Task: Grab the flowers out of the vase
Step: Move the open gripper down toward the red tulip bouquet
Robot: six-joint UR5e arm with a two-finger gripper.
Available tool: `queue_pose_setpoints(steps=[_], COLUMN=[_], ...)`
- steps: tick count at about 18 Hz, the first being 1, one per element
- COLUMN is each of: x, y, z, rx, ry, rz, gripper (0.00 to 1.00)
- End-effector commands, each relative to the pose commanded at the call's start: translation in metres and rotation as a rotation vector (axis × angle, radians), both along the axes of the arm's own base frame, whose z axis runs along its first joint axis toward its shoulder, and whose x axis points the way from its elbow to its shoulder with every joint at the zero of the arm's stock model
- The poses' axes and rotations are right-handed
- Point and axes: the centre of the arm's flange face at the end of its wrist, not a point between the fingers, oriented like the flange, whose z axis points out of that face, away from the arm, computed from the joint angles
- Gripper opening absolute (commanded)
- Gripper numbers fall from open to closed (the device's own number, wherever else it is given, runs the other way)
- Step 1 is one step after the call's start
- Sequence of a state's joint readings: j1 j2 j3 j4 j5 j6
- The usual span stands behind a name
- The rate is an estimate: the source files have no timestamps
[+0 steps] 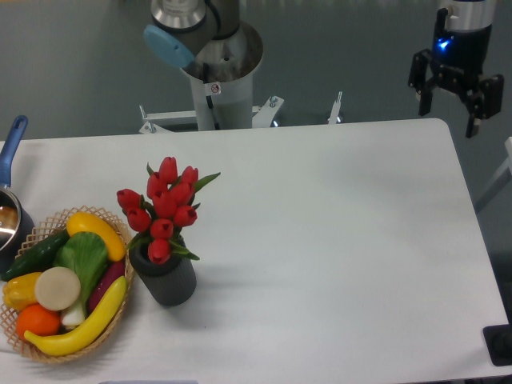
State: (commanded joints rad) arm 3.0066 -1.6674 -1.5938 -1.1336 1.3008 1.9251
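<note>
The flowers [165, 204], a bunch of red tulip buds with green leaves, stand in the vase [166, 280], a short dark grey cylinder at the table's front left. My gripper [449, 117] hangs far off at the upper right, beyond the table's back right corner. Its two black fingers are spread apart with nothing between them.
A woven wicker basket [120, 308] of toy fruit and vegetables sits directly left of the vase, touching or nearly touching it. A pot with a blue handle [11, 144] is at the left edge. The arm's base column [218, 80] stands behind the table's back edge.
</note>
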Motion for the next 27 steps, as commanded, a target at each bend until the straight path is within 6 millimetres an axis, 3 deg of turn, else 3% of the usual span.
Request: queue_pose_setpoints(steps=[4, 13, 19, 27], x=[0.005, 0.014, 0.025, 0.056], y=[0.000, -0.003, 0.010, 0.034], z=[0.006, -0.017, -0.029, -0.062], rx=[-0.002, 0.029, 0.109, 0.306], ry=[0.012, -0.055, -0.125, -0.297], rz=[0.001, 0.060, 0.147, 0.177], gripper=[1.00, 1.00, 1.00, 1.00])
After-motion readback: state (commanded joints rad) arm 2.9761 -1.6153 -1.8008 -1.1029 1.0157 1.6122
